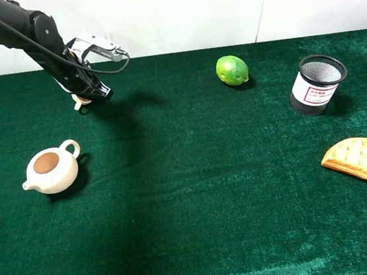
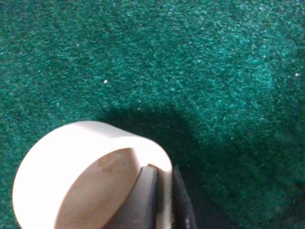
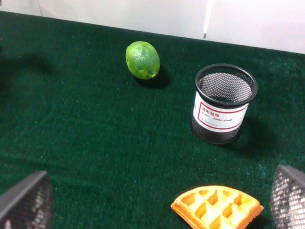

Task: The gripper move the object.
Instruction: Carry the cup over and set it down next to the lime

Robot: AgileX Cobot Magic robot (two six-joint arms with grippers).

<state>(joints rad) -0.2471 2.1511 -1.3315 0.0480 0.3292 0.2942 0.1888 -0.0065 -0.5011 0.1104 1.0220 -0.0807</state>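
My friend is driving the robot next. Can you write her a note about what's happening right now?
Left gripper: shut on the wall of the little cup, one finger inside it, at the far left of the table.
Right gripper: open, holding nothing, near the waffle.
The teapot sits apart from the cup, nearer the front.
Done: the cup is grasped.
Left: carry it and set it down. I can't tell if it is off the cloth yet.
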